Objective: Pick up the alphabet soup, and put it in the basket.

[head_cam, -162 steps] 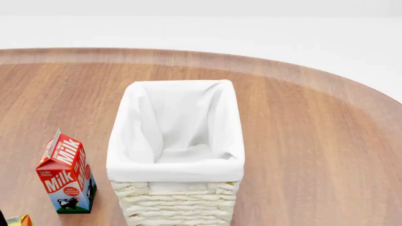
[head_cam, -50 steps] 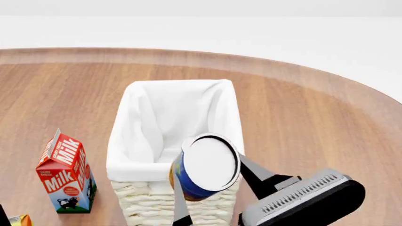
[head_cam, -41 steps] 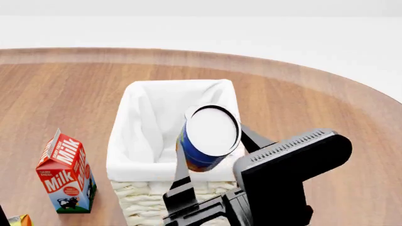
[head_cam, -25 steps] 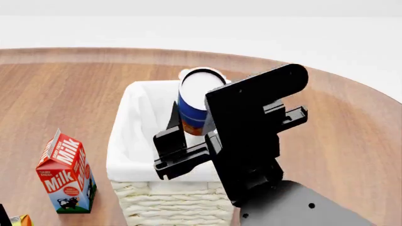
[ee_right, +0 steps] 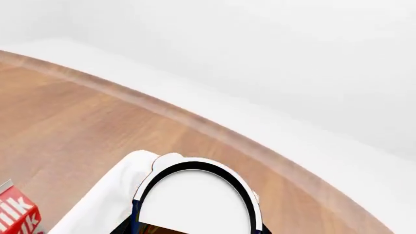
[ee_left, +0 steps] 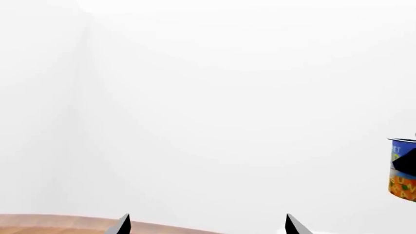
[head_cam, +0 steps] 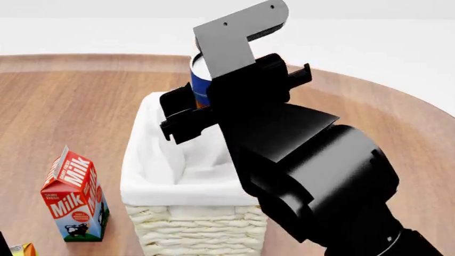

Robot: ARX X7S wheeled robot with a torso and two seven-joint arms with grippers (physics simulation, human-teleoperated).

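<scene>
A: Logging the head view: right end effector (head_cam: 201, 85) pinching the alphabet soup (head_cam: 198, 80), can held in the upper centre of the frame, above the far end of the basket (head_cam: 153, 176).

B: Is the can touching the basket?

A: Cannot tell; the black arm covers most of the can and the right half of the basket. Only a blue side strip and a bit of pale lid show. In the right wrist view the can's white lid (ee_right: 194, 202) fills the lower centre, with the basket's white lining (ee_right: 104, 202) just beside it at lower left.

B: Left end effector?

A: Left wrist view shows two dark fingertips (ee_left: 123, 225) at the bottom edge, spread well apart, nothing between them (ee_left: 205, 225). The can (ee_left: 404, 168) shows at the right edge, well off the table (ee_left: 52, 222).

B: Other items?

A: Milk carton (head_cam: 74, 194) upright at lower left of the head view, on the wooden table (head_cam: 64, 106), near the basket but apart from it. A yellow item (head_cam: 21, 249) at the bottom left corner is too cropped to identify.
</scene>
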